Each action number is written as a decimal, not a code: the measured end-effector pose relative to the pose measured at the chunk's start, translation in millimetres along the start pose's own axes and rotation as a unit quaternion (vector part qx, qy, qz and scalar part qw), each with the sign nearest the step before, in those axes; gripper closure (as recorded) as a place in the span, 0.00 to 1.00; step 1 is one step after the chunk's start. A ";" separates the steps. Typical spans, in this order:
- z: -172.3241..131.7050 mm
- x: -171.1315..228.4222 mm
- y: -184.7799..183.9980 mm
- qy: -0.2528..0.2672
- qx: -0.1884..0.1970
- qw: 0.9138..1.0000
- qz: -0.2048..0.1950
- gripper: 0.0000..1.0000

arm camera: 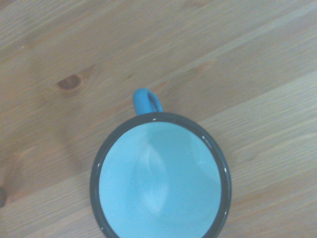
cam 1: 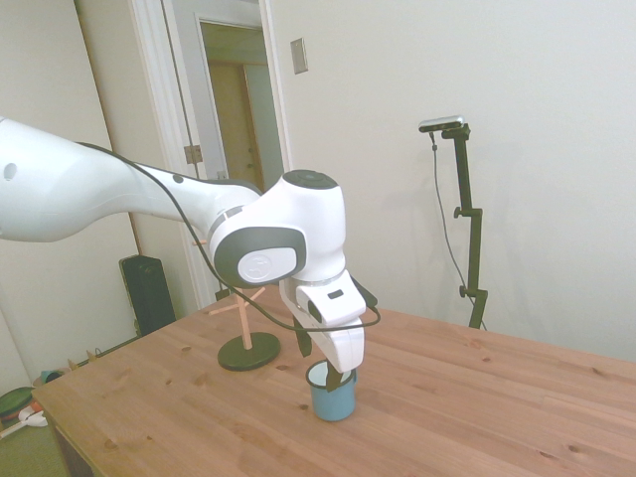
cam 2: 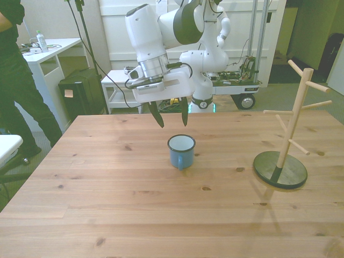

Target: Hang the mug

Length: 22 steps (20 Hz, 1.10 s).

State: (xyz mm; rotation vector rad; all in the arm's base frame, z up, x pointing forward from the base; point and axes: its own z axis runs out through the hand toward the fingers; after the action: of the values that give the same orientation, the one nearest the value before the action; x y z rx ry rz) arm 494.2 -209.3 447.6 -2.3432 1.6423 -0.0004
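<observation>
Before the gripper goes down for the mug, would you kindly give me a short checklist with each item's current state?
1. Mug upright on the table: ok.
2. Gripper open: ok.
3. Gripper above the mug, not touching it: ok in the front view.
4. Handle clear of obstruction: ok, bare wood around it.
5. Mug rack standing with free pegs: ok.
6. Fingers lined up to straddle the rim: cannot tell.

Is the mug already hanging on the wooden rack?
No, the mug stands upright on the table, well apart from the rack.
</observation>
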 end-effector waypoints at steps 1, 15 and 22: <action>1.9 3.5 -2.1 -0.002 -0.002 1.000 0.003 0.00; 42.8 24.4 -27.2 -0.014 -0.041 0.998 0.043 0.00; 62.5 23.5 -41.1 -0.008 -0.059 0.997 0.053 0.00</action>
State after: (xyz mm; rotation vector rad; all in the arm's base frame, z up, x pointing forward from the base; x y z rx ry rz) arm 550.4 -203.9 393.1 -2.3316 1.8021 0.1401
